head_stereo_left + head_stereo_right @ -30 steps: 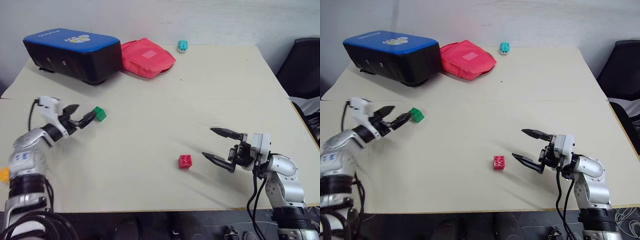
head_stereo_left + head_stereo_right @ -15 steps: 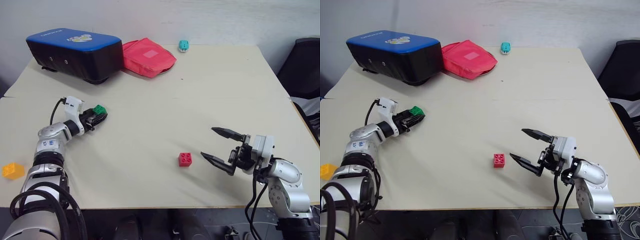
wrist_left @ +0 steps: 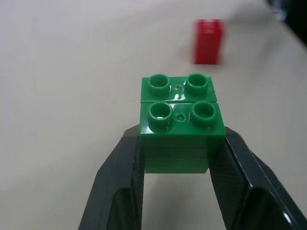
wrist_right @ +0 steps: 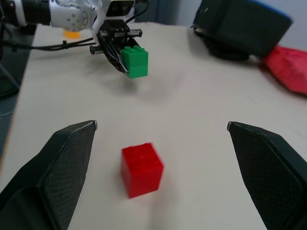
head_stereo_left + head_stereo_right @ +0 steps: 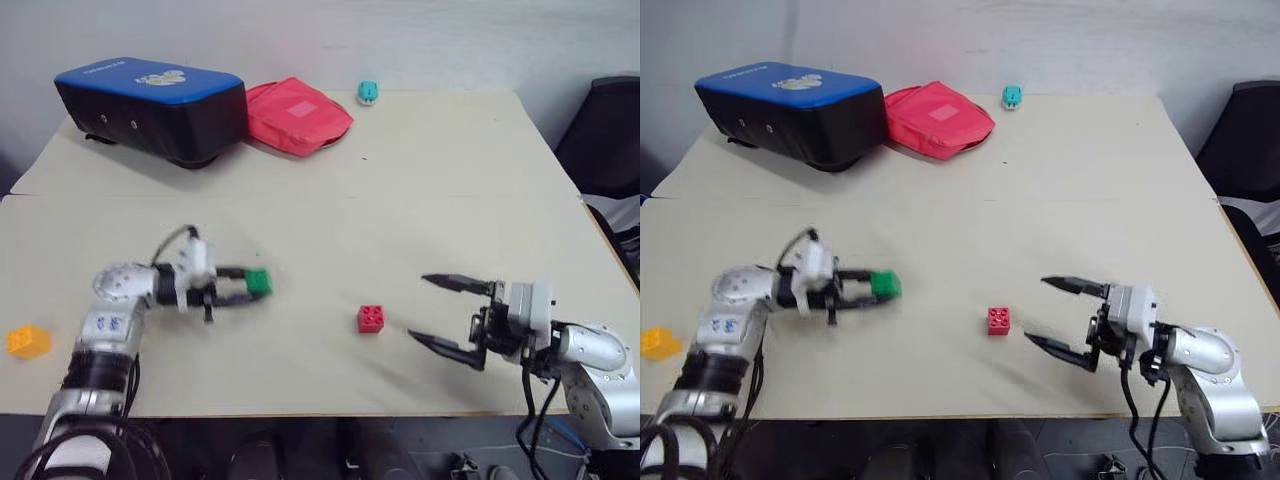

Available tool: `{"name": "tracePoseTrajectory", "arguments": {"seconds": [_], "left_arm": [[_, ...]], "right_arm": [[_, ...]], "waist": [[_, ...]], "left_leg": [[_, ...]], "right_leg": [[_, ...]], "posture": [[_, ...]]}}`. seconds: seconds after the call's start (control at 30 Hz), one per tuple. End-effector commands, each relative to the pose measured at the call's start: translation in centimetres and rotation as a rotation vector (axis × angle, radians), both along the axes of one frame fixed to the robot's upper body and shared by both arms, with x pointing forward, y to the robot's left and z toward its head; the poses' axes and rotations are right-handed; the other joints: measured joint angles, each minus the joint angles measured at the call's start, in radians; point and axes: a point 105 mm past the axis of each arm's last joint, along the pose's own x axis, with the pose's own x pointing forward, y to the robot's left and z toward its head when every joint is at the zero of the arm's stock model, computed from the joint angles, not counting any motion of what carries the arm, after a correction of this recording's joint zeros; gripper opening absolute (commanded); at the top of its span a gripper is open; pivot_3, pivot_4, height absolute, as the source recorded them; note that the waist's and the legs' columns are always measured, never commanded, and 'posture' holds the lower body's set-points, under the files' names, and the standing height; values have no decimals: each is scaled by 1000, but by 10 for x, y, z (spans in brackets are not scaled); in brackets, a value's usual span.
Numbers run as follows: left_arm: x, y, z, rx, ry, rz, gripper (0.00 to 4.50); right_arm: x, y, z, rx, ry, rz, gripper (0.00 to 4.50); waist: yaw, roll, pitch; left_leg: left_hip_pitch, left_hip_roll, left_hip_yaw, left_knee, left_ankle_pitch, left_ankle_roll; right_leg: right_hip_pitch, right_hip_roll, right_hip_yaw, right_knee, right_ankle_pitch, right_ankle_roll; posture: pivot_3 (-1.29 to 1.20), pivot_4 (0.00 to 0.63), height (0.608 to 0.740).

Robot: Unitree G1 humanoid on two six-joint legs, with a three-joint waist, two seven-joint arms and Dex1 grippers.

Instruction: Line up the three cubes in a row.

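Since a second ago the left gripper has swung in from the table's left side toward the middle, carrying the green cube with it; back then its fingers were spread just short of the brick, now they are clamped on its two sides, studs up, as the left wrist view shows; whether the brick rides clear of the table or grazes it is hard to tell, since arm and brick are smeared in both eye views; the red cube lies ahead of that pincer's tips, well apart, and has not moved; it sits between the two grippers, nearer the right one; the right gripper has drawn back a little and hangs with its fingers spread wide, grasping nothing, the red cube just beyond its tips; the yellow-orange cube lies behind the left gripper, past the elbow, near the table's left edge; in the right wrist view it is a small orange patch, partly hidden behind the left arm; beyond both grippers, at the far side, stand a blue-topped black case and a red pouch, touching, the case covering the pouch's near-left edge; a small teal toy is too small to make out.
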Motion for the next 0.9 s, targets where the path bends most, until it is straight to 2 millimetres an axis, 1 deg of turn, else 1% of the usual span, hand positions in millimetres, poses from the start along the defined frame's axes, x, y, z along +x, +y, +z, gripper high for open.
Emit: {"name": "tracePoseTrajectory", "arguments": {"seconds": [0.03,0.13,0.17,0.4,0.57,0.7,0.9], "left_arm": [[-8,-23,-1,9,-54,-58,1509],[-13,-33,-14,39,-28,-86,1509],[-11,-36,-16,37,-26,-73,1509],[6,-46,-22,50,-6,-28,1509],[16,-46,-24,72,-4,-6,1509],[9,-49,-26,74,20,-49,1509],[7,-51,-26,69,19,-64,1509]], "right_arm": [[-9,2,8,-6,-7,47,4500],[-9,3,9,-1,1,37,4500],[-9,3,9,2,2,33,4500],[-12,4,9,11,9,21,4500],[-14,4,8,18,11,14,4500],[-16,2,5,23,15,8,4500],[-15,-1,1,26,17,7,4500]], "waist": [[5,0,0],[10,0,0],[12,0,0],[22,0,0],[23,0,0],[23,0,0],[23,0,0]], "left_leg": [[0,0,-1,2,0,1],[0,-1,-1,3,-1,2],[0,-1,-1,3,-1,2],[0,-1,-1,4,-2,3],[-1,-1,-1,4,-2,3],[-1,-1,-1,4,-2,3],[0,-1,-1,4,-2,3]], "right_leg": [[1,0,0,0,0,0],[2,1,0,0,1,1],[2,1,0,0,1,1],[2,1,0,-1,1,1],[2,1,0,-1,1,1],[2,0,0,-1,1,1],[2,1,0,-1,1,1]], "posture": [[0,150,740],[0,150,740],[0,150,740],[0,150,740],[0,150,740],[0,150,740],[0,150,740]]}}
